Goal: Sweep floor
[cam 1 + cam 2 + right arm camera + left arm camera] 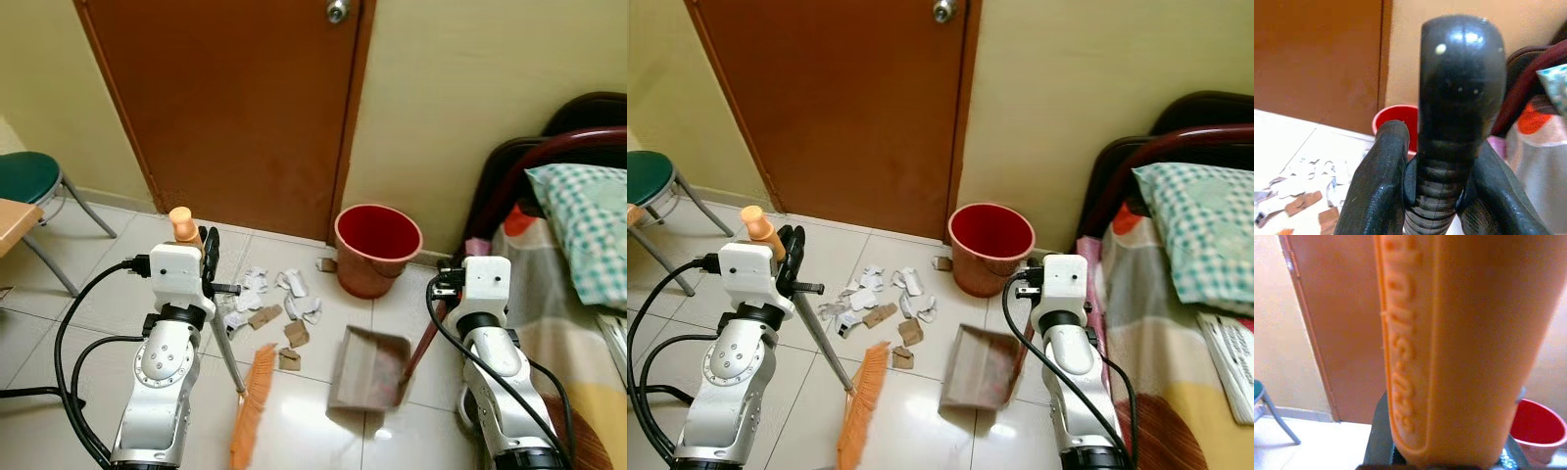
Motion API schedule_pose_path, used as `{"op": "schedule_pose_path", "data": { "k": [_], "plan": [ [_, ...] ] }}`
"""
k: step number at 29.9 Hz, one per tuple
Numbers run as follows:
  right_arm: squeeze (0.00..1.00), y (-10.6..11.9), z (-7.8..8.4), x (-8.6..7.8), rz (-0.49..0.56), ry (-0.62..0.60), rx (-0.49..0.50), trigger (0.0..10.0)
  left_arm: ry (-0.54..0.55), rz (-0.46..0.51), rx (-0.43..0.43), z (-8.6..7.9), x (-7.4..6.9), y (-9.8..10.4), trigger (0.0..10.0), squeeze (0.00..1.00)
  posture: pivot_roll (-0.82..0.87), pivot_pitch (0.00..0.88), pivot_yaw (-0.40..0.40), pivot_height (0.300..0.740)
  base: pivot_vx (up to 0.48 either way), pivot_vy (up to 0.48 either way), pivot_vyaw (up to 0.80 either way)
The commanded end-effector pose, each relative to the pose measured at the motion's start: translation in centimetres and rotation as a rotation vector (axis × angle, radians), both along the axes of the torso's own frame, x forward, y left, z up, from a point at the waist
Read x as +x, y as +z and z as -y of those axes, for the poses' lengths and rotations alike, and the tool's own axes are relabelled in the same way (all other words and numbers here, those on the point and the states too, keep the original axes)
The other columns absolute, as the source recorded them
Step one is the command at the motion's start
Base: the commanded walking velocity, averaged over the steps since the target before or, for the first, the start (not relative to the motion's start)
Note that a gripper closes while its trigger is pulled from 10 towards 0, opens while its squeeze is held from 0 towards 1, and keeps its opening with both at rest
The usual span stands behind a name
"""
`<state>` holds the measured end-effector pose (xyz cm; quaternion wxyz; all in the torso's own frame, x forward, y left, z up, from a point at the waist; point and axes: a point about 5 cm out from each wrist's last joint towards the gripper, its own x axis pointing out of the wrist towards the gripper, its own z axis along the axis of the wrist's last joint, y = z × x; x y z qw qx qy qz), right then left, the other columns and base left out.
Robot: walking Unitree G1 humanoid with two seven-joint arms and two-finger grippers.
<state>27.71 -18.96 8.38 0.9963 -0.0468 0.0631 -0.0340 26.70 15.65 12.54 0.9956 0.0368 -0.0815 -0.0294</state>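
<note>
At 9 o'clock a green stool (27,176) stands by the wall. The left gripper (201,250) is clenched on the orange grip of a broom (859,406); its metal shaft slants down to orange bristles resting on the tiled floor (294,411) at 6 o'clock. Just beyond the bristles, toward 12 o'clock, lies a litter of paper scraps (279,299) — white pieces and brown cardboard bits, before the brown door (225,108). Beside them at 5 o'clock a brown dustpan (367,370) sits on the tiles, mouth toward the scraps. The right gripper (1440,161) grasps the dustpan's black handle — fingers (1376,186) pressed on both sides. A red bucket (377,250) stands at 1 o'clock, a bed (578,294) at 3 o'clock.
</note>
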Motion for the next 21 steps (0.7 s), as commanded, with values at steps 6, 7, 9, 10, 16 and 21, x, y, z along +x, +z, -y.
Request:
{"op": "schedule_pose_path", "data": {
  "k": [6, 7, 9, 10, 16, 21],
  "plan": [
    [0.0, -0.4, -0.1, 0.0, -0.037, 0.038, 0.03, 10.0, -0.005, 0.041, 0.013, -0.1, 0.3, 0.9, 10.0, 0.0, 0.02, 0.028, -0.021, 0.74, 0.376, 0.0, 0.0],
    [0.0, -0.4, -0.2, 0.0, -0.039, 0.042, 0.027, 10.0, -0.005, 0.041, 0.014, -0.1, 0.3, 0.9, 10.0, 0.0, 0.02, 0.028, -0.021, 0.74, 0.379, 0.0, 0.0],
    [0.0, -0.4, -0.2, 0.1, -0.039, 0.046, 0.028, 10.0, -0.006, 0.041, 0.013, 0.0, 0.3, 0.9, 10.0, 0.0, 0.02, 0.028, -0.021, 0.74, 0.379, 0.0, 0.0],
    [0.0, -0.4, -0.3, 0.1, -0.039, 0.045, 0.032, 10.0, -0.007, 0.041, 0.013, 0.0, 0.3, 0.9, 10.0, 0.0, 0.01, 0.036, -0.022, 0.74, 0.368, 0.0, 0.0],
    [0.0, -0.4, -0.3, 0.2, -0.045, 0.046, 0.03, 10.0, -0.009, 0.038, 0.011, 0.0, 0.4, 0.9, 10.0, 0.0, 0.01, 0.042, -0.022, 0.74, 0.321, 0.0, 0.0],
    [0.0, -1.5, -0.4, -0.1, -0.122, 0.062, 0.017, 10.0, 0.005, 0.025, 0.023, 0.0, 0.5, 0.7, 10.0, 0.0, 0.01, 0.046, -0.021, 0.74, 0.0, 0.0, 0.0]
  ]
}}
